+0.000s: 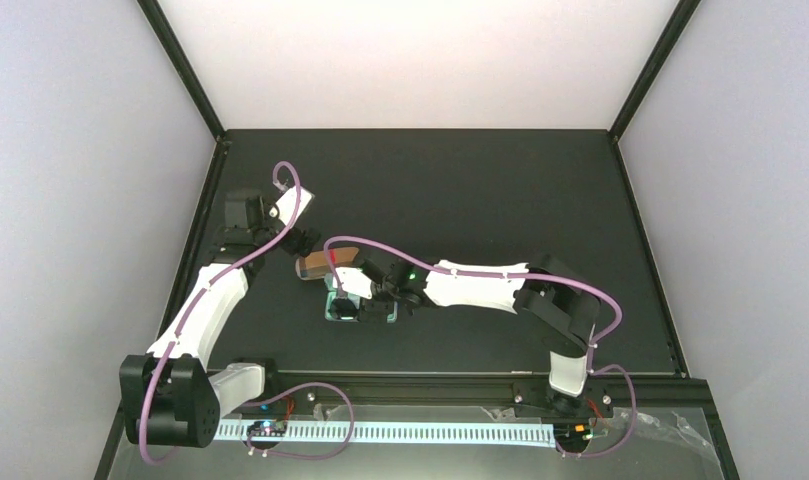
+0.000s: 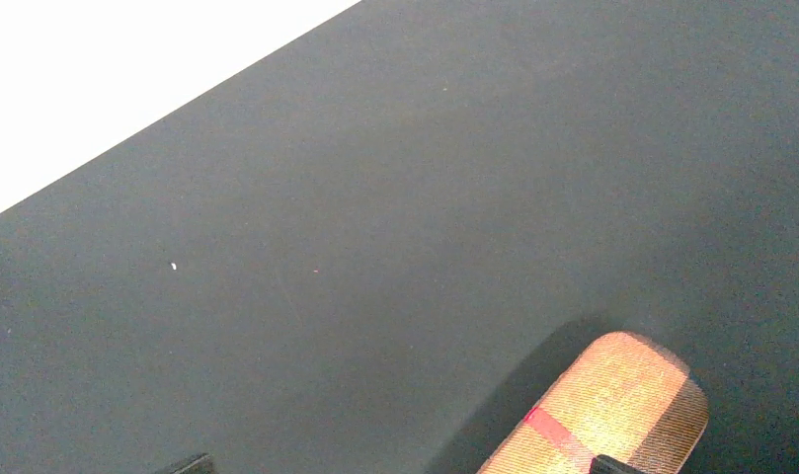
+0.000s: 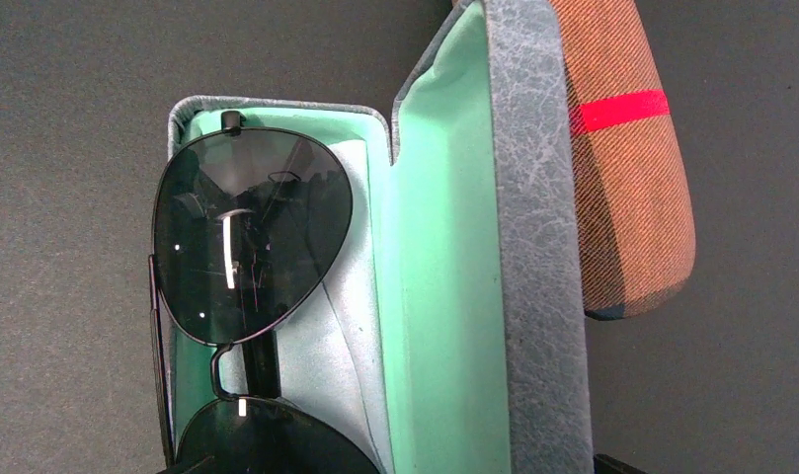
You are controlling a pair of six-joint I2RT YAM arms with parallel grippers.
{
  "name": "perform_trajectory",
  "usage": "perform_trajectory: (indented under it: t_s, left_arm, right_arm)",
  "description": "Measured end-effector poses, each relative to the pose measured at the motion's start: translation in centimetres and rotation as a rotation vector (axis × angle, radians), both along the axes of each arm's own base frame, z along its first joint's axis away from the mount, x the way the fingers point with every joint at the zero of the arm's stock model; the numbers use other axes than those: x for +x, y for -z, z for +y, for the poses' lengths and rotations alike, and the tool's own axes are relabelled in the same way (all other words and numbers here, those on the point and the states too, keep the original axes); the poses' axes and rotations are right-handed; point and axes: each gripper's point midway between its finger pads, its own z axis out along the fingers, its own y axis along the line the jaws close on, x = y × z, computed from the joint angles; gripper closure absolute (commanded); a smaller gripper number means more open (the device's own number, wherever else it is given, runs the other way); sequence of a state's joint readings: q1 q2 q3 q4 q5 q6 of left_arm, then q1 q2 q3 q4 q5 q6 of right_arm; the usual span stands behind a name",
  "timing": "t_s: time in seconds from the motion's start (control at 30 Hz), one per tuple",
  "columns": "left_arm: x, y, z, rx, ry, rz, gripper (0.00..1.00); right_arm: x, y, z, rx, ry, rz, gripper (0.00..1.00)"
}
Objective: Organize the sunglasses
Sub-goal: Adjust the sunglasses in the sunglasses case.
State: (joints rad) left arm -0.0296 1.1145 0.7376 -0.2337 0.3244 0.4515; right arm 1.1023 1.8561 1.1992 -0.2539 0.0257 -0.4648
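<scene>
We see the black sunglasses (image 3: pixel 252 237) lying lengthwise inside the open blue-grey case (image 3: pixel 533 247), directly below the right fingers (image 3: pixel 612 464), spread and empty. The left fingers (image 2: pixel 608 463), also spread, hover beside the tan case (image 3: pixel 622 178).

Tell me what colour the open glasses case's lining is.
The lining is mint green, clearest in the right wrist view.

White-shelled left arm (image 1: pixel 208 305) and right arm (image 1: pixel 475 285) have black joints and purple cables (image 1: pixel 298 195).
</scene>
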Motion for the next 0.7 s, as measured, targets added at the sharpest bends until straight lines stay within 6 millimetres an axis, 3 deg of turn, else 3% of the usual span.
perform_trajectory:
  t_s: [0.5,0.7]
  left_arm:
    - [0.1,0.0,0.1,0.004,-0.006,-0.003,0.01]
    - [-0.6,-0.8,-1.1,-0.005,0.082,-0.034,0.01]
  right_arm:
    - [0.4,-0.2,0.1,0.013,0.039,0.001,0.00]
    - [0.9,-1.8,-0.4,0.060,0.057,0.051,0.00]
